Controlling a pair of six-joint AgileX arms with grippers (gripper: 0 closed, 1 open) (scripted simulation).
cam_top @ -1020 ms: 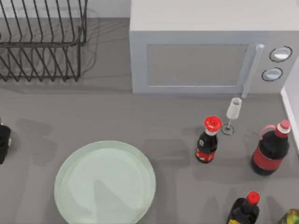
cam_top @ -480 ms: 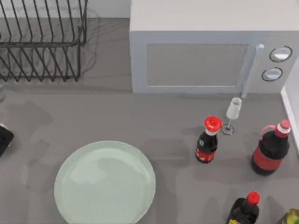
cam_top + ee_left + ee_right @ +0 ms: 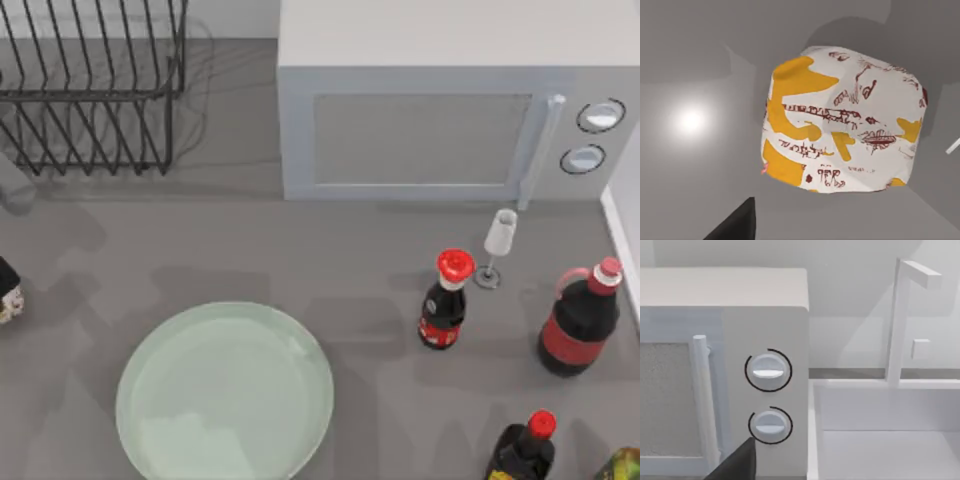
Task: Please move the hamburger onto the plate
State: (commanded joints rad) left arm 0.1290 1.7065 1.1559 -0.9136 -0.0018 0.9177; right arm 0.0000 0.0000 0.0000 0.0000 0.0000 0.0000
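Close under the left wrist camera sits the hamburger (image 3: 842, 120), a paper-wrapped lump, white with yellow-orange patches and dark red print. It looks light and soft, a wrapper that would crumple and slide, so a gentle hold across its rounded sides at mid-height seems wisest, not a pinch on loose paper. One dark finger (image 3: 735, 222) of the left gripper pokes in just beside the burger, apart from it; whether the fingers are spread or closed cannot be told.

From above, the left gripper (image 3: 7, 290) sits at the surface's far left edge, left of the plate (image 3: 160, 340), which waits mint-green and bare. The hamburger is therefore not yet on it.

Farther off stand the cola bottles (image 3: 443, 300), the microwave (image 3: 440, 110) and the wire rack (image 3: 90, 90).

The right arm is parked, its wrist camera facing the microwave dials (image 3: 768, 371).
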